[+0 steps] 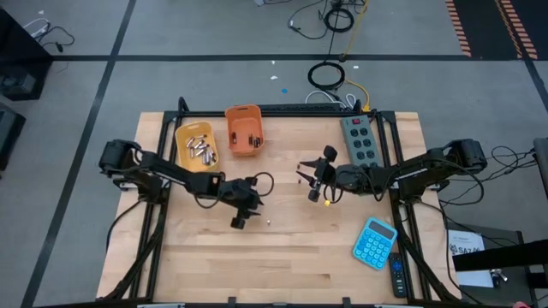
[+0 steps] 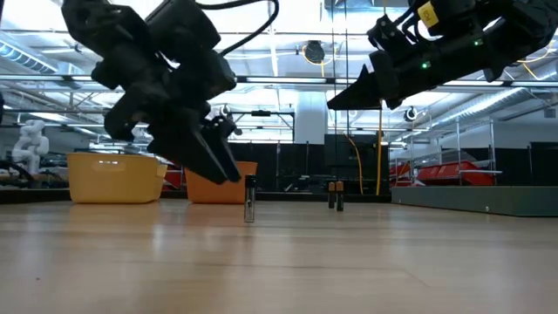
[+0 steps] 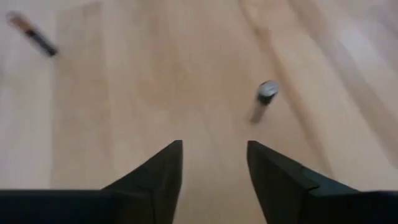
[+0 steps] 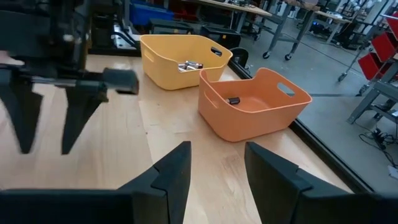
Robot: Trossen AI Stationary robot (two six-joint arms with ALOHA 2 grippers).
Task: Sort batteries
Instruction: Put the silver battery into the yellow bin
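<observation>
A workshop or lab hall: taped concrete floor (image 1: 77, 77), loose cables (image 1: 330, 75), steel ceiling trusses (image 2: 288, 78), wheeled benches (image 4: 292, 28), red bins (image 2: 453, 173).

The tabletop (image 1: 282, 248) is pale, smooth wood with a soft sheen. Just ahead of the left tool (image 3: 214, 163), whose fingers look matt black plastic, stands a battery (image 3: 266, 93) with a shiny metal cap. Beyond the right tool (image 4: 217, 165), two bins (image 4: 252, 106) look like smooth, matt plastic.

Two bins (image 1: 196, 144) (image 1: 243, 130) side by side at table's (image 1: 282, 257) far edge, batteries (image 1: 202, 150) inside, calculator (image 1: 374, 243) near right corner.
</observation>
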